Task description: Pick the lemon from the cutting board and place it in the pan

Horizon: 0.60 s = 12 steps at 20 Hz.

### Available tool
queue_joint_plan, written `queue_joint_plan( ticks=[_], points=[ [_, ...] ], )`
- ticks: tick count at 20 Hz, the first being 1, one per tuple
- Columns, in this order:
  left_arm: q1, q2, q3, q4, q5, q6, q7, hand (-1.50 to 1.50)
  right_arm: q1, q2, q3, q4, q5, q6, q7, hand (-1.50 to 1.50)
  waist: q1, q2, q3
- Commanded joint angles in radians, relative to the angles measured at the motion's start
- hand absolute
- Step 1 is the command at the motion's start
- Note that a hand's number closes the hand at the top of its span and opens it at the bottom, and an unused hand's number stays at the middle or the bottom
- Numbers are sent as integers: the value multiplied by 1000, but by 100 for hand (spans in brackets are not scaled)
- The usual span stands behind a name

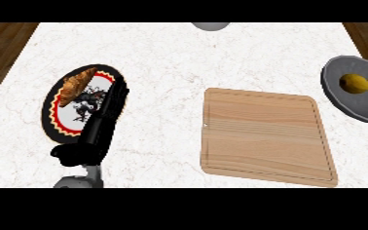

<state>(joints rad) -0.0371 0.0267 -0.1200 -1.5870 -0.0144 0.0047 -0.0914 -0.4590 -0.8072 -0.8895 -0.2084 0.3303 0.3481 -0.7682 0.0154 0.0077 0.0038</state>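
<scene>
left hand (101, 122) down at the lower left, fingers straight and holding nothing, stretched over a decorated plate (57, 122) with a croissant (78, 85) on it, bare wooden cutting board (265, 135) in the middle, lemon (354, 83) already sitting in the grey pan (336, 90) at the far right edge

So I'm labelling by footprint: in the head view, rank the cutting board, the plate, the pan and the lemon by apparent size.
1. cutting board
2. plate
3. pan, cropped at the edge, so unsure against the plate
4. lemon
</scene>
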Motion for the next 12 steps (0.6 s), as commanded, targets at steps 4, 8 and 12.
queue_joint_plan(
  ticks=[4,8,12],
  points=[
    [5,10,9,-45,-1,-2,35,0,83,25,43,-29,-38,5,-80,-150,-3,-4,-1],
    [14,-25,-66,56,-36,76,-57,0,101,20,86,-51,-34,30,-80,-150,-11,-5,-2],
    [-48,8,43,76,24,-16,-12,0,103,62,125,-95,-57,-10,-67,-150,-14,-7,-4]
  ],
)
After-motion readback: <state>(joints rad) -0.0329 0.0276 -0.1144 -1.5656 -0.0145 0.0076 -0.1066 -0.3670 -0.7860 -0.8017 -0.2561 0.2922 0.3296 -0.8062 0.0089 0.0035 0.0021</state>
